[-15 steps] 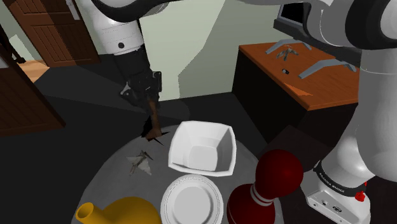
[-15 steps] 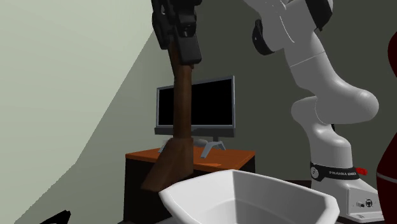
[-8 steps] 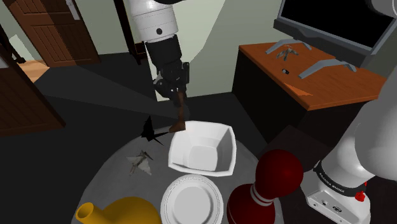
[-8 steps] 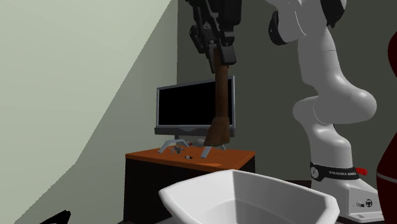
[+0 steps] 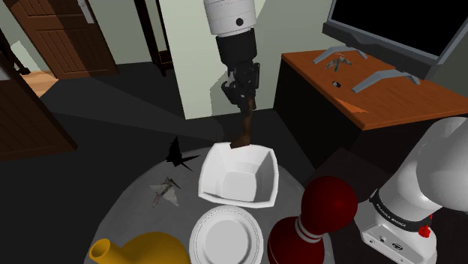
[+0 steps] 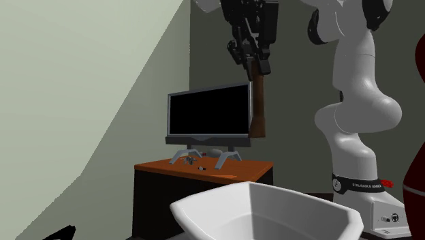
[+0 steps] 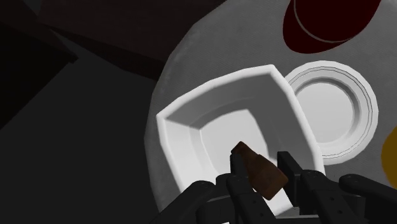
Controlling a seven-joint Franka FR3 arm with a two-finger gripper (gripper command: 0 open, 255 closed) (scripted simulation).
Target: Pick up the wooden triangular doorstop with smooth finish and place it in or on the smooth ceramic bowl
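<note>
As our pincer [image 5: 243,99] had swung across from beside the bowl within the last second, we gripped the doorstop [image 5: 241,129] between fingers closed on its upper end, hanging it upright just over the bowl [image 5: 217,171]. Release looked near, we judged. The doorstop was a smooth brown wooden wedge, long and tapering. The bowl was squarish, glossy and white, on a round grey table [image 5: 135,206].

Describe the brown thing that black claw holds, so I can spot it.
On the round grey table sits a square white bowl. Over its edge the black gripper clasps a slim brown wedge, the only thing hanging in mid-air.
</note>
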